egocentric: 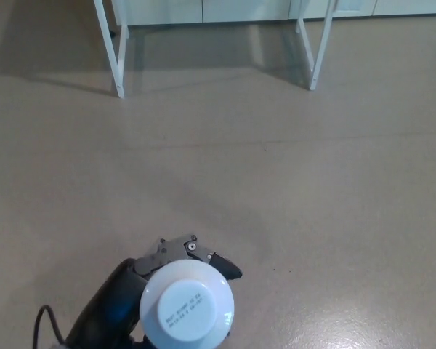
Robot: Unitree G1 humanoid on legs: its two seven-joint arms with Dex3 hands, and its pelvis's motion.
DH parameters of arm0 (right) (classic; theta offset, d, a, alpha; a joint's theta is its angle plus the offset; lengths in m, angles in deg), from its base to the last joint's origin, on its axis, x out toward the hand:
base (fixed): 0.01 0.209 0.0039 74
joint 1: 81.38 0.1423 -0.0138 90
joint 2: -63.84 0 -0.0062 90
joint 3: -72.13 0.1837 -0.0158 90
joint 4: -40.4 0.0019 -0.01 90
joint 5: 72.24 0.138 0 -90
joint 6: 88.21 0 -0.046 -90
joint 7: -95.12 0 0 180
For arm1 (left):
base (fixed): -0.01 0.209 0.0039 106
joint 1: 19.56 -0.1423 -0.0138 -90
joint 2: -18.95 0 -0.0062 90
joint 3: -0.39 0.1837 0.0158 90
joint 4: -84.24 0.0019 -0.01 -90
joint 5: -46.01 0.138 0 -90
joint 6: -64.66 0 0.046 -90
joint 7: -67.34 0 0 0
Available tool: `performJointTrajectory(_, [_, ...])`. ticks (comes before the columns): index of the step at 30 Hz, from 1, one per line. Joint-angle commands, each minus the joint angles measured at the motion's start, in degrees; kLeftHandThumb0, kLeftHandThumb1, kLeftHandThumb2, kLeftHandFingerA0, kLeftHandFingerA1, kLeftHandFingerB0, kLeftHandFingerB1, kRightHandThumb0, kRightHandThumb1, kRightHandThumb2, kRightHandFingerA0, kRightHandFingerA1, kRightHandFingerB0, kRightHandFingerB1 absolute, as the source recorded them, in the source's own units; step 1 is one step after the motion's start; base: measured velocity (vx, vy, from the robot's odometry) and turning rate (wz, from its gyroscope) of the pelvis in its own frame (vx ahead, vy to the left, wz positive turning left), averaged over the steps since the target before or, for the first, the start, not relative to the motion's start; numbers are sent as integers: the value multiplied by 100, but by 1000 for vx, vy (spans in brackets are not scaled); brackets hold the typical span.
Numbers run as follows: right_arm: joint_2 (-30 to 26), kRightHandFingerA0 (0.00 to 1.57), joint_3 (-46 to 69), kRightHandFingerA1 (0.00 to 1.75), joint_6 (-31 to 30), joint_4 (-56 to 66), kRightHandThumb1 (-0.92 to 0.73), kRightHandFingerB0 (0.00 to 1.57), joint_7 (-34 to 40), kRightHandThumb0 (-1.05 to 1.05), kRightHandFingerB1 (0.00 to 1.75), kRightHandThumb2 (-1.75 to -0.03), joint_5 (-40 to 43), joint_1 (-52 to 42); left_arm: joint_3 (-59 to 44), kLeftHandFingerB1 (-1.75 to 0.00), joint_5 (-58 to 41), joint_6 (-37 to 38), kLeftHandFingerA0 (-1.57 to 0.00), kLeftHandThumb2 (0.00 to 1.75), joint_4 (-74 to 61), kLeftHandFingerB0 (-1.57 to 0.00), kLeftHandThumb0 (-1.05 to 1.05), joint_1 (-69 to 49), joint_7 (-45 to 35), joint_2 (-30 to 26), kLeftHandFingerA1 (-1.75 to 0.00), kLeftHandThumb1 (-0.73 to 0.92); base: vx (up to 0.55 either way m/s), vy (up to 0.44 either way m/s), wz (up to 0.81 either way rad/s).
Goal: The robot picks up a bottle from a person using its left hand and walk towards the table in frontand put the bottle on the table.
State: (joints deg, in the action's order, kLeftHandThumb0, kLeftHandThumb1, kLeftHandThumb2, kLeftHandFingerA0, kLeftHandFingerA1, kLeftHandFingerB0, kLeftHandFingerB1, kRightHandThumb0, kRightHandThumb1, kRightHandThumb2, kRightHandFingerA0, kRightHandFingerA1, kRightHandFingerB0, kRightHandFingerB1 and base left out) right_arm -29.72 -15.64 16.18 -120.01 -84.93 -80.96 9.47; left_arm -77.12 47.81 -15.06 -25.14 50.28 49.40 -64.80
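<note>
A white bottle (187, 304) shows end-on at the bottom of the head view, its round face with small printed text turned up toward the camera. My left hand (176, 256) is shut on the bottle, black fingers wrapping around its far side, with the forearm running down to the lower left edge. The bottle hangs above the beige floor. Only the white legs of the table (118, 54) show at the top of the picture; its top is out of frame. My right hand does not show.
White table legs stand at the upper left and at the upper right (318, 51), with pale cabinet fronts (203, 10) behind them. Beige floor (276, 189) stretches between me and the legs. A black cable (40, 320) loops at the lower left.
</note>
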Motion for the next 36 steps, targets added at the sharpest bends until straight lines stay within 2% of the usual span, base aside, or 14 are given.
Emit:
performJointTrajectory(1, [-85, 74, 6, 50, -18, -37, -63, 56, 44, -36, 42, -58, 16, -46, -22, -99, 36, 199, -86, 72, -52, -72, -12, -63, 103, -26, -144, 81, 0, 0, 0])
performJointTrajectory(5, [-79, 75, 9, 51, -25, -38, -62, 56, 59, -36, 42, -57, 22, -46, -21, -97, 97, 208, -87, 72, -69, -73, -13, -74, 131, -33, -142, 80, 0, 0, 0])
performJointTrajectory(16, [-102, 73, -81, 50, -90, -29, -63, 55, -36, -39, 42, -58, -28, 29, -88, -104, 49, 281, -90, 72, -3, -72, -12, 7, 125, -35, -139, 80, 0, 0, 0])
performJointTrajectory(36, [-113, 70, -111, 49, -122, -86, -65, 56, -107, -37, 42, -58, 19, 9, -78, -96, 185, 211, -90, 70, -85, -74, -13, 17, 152, -91, -135, 79, 0, 0, 0])
